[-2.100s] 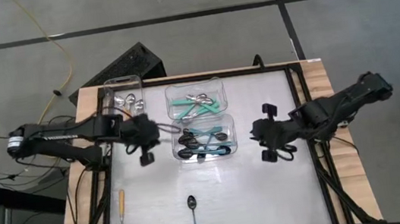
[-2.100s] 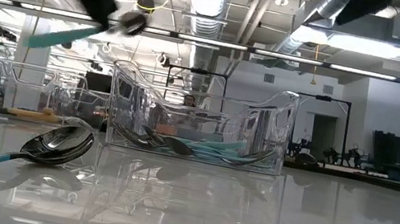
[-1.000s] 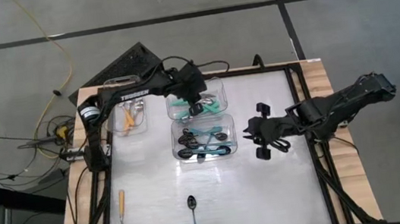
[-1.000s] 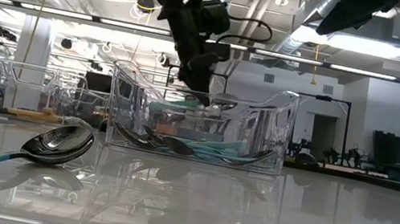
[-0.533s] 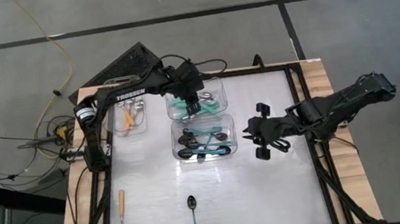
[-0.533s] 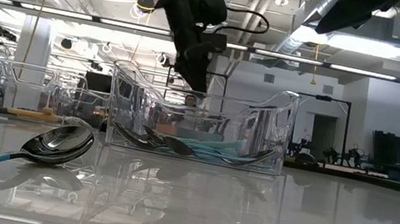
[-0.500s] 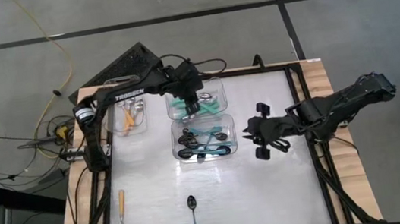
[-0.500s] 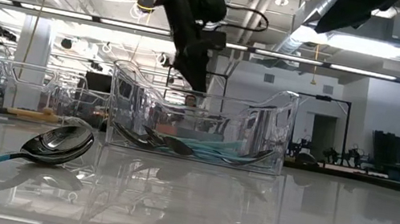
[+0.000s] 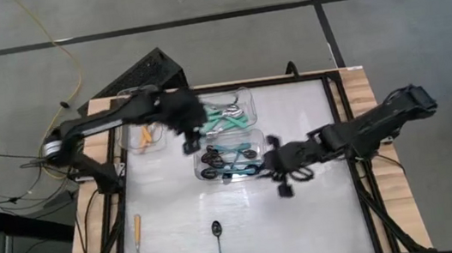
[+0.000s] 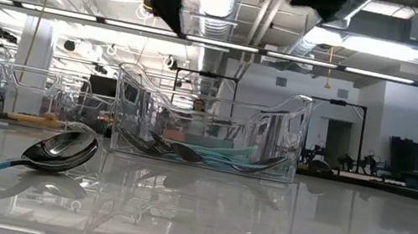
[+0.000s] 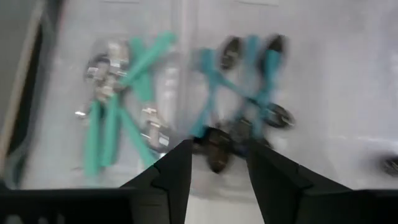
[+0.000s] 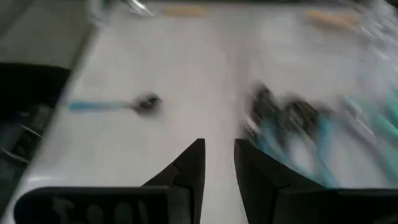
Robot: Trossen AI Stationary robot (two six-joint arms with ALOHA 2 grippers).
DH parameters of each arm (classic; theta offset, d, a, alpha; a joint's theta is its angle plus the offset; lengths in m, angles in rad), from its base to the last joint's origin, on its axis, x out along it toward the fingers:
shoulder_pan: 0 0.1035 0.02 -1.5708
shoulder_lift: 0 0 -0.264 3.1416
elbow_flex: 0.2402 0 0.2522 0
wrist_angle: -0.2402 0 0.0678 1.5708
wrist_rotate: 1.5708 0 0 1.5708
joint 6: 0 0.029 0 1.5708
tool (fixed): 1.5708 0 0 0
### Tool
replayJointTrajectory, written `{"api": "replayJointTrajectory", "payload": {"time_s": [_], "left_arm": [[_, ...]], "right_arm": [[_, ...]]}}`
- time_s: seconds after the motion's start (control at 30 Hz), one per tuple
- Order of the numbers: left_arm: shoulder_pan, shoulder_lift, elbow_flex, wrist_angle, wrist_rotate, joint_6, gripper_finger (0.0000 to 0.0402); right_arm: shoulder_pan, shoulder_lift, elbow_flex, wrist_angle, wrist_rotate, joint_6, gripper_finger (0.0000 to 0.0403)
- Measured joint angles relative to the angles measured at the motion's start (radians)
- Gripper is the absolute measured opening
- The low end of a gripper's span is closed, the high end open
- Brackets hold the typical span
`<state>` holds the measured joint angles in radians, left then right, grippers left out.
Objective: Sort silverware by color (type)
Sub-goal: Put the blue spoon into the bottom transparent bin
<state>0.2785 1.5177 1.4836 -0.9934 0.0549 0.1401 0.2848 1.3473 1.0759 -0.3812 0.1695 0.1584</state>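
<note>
Both arms have shifted: left end effector [image 9: 188,140] now over the left edge of the upper tub, fingers apart, empty; right end effector [image 9: 282,174] moved leftward beside the lower tub [image 9: 257,155], narrow gap, empty. Two spoons [image 9: 218,247] lie at the desk [image 9: 324,218] bottom.

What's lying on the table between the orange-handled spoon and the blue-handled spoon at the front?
Nothing: in the high view, the tabletop between the orange-handled spoon and the blue-handled spoon is bare.
</note>
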Motion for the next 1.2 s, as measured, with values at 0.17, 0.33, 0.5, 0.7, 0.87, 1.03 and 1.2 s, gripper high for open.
{"api": "replayJointTrajectory", "payload": {"time_s": [0.17, 0.33, 0.5, 0.7, 0.87, 1.03, 1.2], "left_arm": [[-0.115, -0.255, -0.241, 0.095, 0.003, -0.073, 0.0137], [-0.220, -0.501, -0.493, 0.209, 0.004, -0.209, 0.0137], [-0.298, -0.693, -0.652, 0.288, -0.003, -0.319, 0.0137], [-0.358, -0.824, -0.737, 0.314, -0.026, -0.387, 0.0137], [-0.402, -0.880, -0.752, 0.304, -0.058, -0.432, 0.0137], [-0.423, -0.896, -0.752, 0.307, -0.071, -0.450, 0.0137], [-0.422, -0.896, -0.752, 0.305, -0.101, -0.462, 0.0137]], "right_arm": [[0.023, 0.174, 0.070, 0.159, -0.064, -0.110, 0.0111], [0.076, 0.371, 0.210, 0.143, -0.077, -0.237, 0.0111], [0.120, 0.537, 0.393, 0.111, -0.156, -0.389, 0.0111], [0.135, 0.723, 0.636, 0.033, -0.279, -0.530, 0.0111], [0.132, 0.877, 0.803, -0.057, -0.334, -0.667, 0.0111], [0.118, 0.994, 0.954, -0.184, -0.358, -0.743, 0.0111], [0.105, 1.102, 1.089, -0.327, -0.370, -0.861, 0.0111]]}}
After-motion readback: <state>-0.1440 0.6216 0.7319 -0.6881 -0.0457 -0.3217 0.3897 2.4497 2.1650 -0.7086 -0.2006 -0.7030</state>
